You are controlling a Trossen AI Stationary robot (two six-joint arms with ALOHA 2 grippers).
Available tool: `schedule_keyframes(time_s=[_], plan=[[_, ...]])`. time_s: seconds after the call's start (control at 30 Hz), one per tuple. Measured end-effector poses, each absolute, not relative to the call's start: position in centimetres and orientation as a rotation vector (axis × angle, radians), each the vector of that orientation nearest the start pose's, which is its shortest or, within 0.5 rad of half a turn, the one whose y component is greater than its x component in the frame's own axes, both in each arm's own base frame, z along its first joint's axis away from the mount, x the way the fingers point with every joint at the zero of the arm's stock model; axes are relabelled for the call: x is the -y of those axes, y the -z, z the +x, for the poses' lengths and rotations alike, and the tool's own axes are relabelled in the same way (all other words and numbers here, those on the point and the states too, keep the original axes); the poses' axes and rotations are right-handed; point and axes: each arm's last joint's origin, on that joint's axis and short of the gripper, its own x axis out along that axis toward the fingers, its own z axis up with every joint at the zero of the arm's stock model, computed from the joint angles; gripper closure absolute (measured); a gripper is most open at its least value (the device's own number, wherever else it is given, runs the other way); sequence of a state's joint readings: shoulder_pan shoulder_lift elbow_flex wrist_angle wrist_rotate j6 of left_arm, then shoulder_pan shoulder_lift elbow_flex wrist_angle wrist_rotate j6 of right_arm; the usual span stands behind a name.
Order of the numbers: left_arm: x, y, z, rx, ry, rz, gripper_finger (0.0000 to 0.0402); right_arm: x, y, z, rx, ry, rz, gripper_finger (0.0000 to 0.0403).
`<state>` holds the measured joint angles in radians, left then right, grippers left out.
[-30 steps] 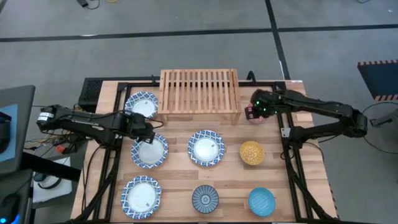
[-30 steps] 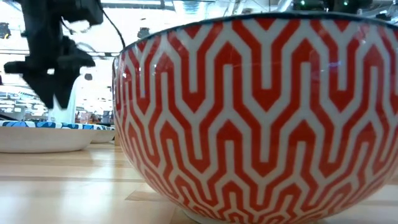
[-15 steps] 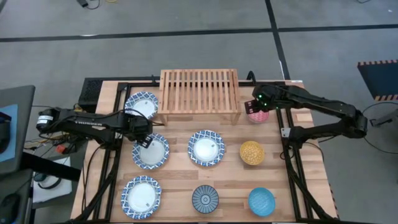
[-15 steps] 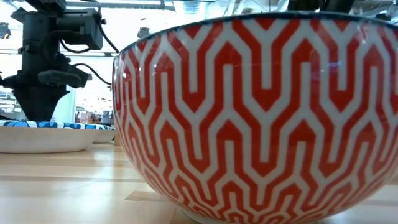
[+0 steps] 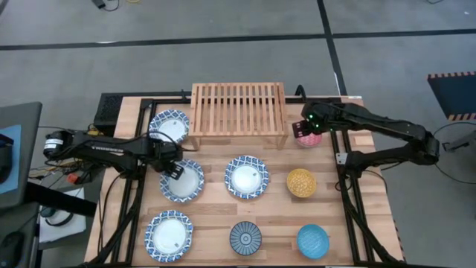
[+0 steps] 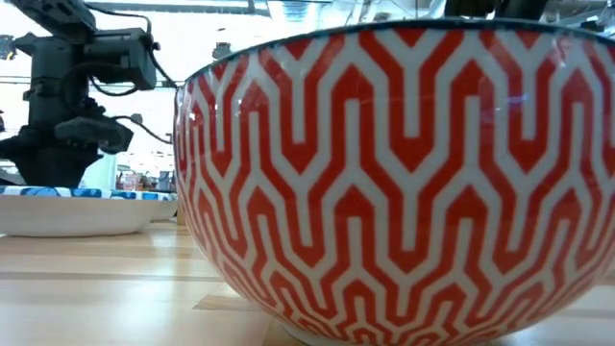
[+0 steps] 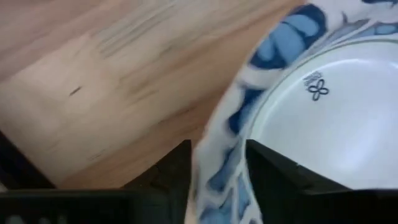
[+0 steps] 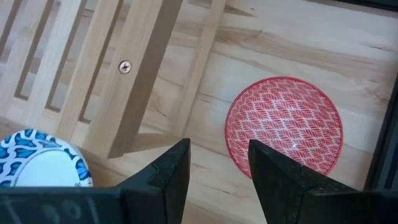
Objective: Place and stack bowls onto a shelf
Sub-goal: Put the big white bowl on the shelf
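My left gripper (image 5: pixel 172 168) (image 7: pixel 217 146) is open and low over the middle-left blue-and-white patterned bowl (image 5: pixel 184 182), which rests on the plank table. Its fingers straddle the bowl's far-left rim (image 7: pixel 217 124), one outside and one over the white centre. My right gripper (image 5: pixel 306 131) (image 8: pixel 217 144) is open and hovers above the red bowl (image 5: pixel 309 138) (image 8: pixel 283 127), which stands on the table just right of the light-wood slatted shelf (image 5: pixel 238 110). The striped bowl fills the low view. My left gripper comes from above with one finger (image 7: pixel 168 180) outside the patterned bowl's rim and one finger (image 7: pixel 273 180) inside it. I cannot tell whether either finger touches the rim. The bowl sits flat on the table.
Three other patterned bowls lie at the far left (image 5: pixel 170 124), near left (image 5: pixel 169 235) and centre (image 5: pixel 247 176). Yellow (image 5: pixel 301 182), striped (image 5: pixel 245 238) and plain blue (image 5: pixel 312 240) bowls sit toward the near right. No bowl stands on the shelf top. Black frame rails run along both table sides.
My left gripper has moved toward the table's near edge and come down, from above the gap between the two far-left patterned bowls onto the rim of the middle-left one.
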<state>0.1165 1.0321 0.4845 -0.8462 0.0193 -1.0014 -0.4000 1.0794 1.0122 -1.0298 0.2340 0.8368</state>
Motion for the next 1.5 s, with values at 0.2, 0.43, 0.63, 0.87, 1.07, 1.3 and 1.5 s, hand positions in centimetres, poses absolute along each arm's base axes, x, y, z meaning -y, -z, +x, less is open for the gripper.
schedule_keyframes(time_s=[0.2, 0.43, 0.63, 0.87, 1.07, 1.3, 1.5], plan=[[-1.7, -17.0, 14.9, -1.209, -0.709, -0.887, 0.0380, 8.2, -29.5, 17.1, -0.785, 1.006, 0.811, 0.0215], [-1.6, -19.3, 16.0, -1.164, -0.627, -0.934, 0.0389, 8.3, -29.5, 17.1, -0.791, 0.998, 0.798, 0.0215], [-1.5, -24.4, 17.5, -1.089, -0.508, -0.925, 0.0399, 8.4, -29.6, 17.1, -0.795, 0.984, 0.782, 0.0215], [-1.7, -31.2, 18.1, -0.932, -0.399, -0.821, 0.0400, 9.3, -29.8, 17.0, -0.760, 0.974, 0.788, 0.0215], [-3.6, -35.6, 17.8, -0.718, -0.525, -0.728, 0.0400, 10.1, -30.1, 17.2, -0.718, 0.916, 0.806, 0.0215], [-7.6, -37.2, 17.9, -0.540, -0.735, -0.717, 0.0400, 10.2, -31.1, 17.2, -0.693, 0.897, 0.786, 0.0215], [-13.1, -37.2, 18.4, -0.558, -0.869, -0.734, 0.0400, 10.3, -31.1, 17.3, -0.683, 0.900, 0.776, 0.0215]])
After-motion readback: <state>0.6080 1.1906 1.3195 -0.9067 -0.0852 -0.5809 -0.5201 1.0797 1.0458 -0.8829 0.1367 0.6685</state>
